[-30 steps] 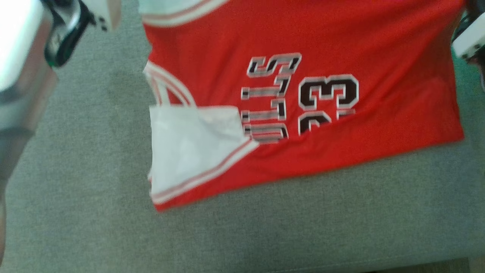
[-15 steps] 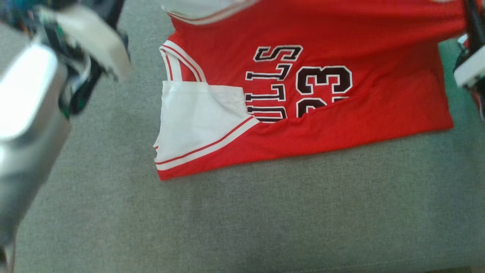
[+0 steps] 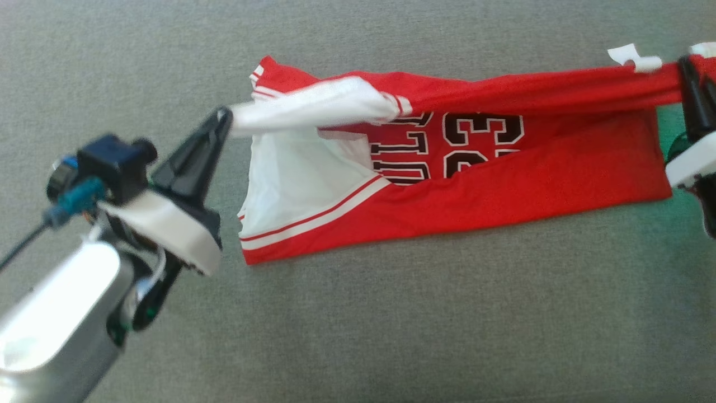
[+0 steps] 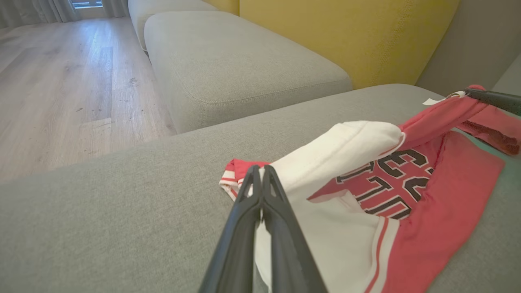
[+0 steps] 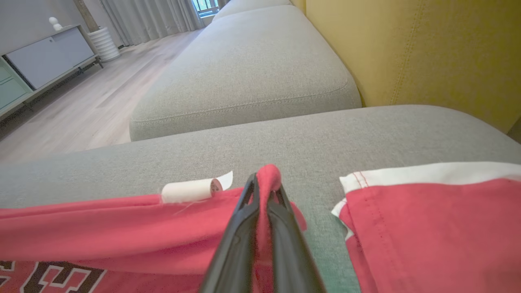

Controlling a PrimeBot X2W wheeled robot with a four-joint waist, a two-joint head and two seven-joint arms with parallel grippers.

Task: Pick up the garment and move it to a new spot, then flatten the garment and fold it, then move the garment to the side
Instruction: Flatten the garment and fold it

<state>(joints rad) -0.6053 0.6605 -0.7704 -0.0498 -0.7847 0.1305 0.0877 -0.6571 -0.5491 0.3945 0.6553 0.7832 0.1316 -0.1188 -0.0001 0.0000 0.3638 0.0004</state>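
The garment (image 3: 531,179) is a red jersey with white trim and black lettering, lying on a grey sofa cushion (image 3: 391,336). Its far edge is lifted and stretched taut between my two grippers, above the lettering. My left gripper (image 3: 224,116) is shut on the white armhole end, with the fingers pinched together on white cloth (image 4: 260,173). At the right edge my right gripper (image 3: 683,62) is shut on the red hem, with a fold of red fabric squeezed between its fingers (image 5: 264,183) beside a white label (image 5: 195,189). The near half of the garment (image 4: 439,203) rests flat.
A yellow backrest (image 4: 366,36) stands behind the cushion, and a second grey cushion (image 4: 236,61) adjoins it. Wooden floor (image 4: 61,81) lies beyond the sofa's edge. Red cloth with a white edge (image 5: 431,219) lies right of my right fingers. A sideboard (image 5: 40,61) is far off.
The head view has barely changed. Both grippers have brought the garment's far edge toward the near edge, so it now hangs stretched over the top of the lettering.
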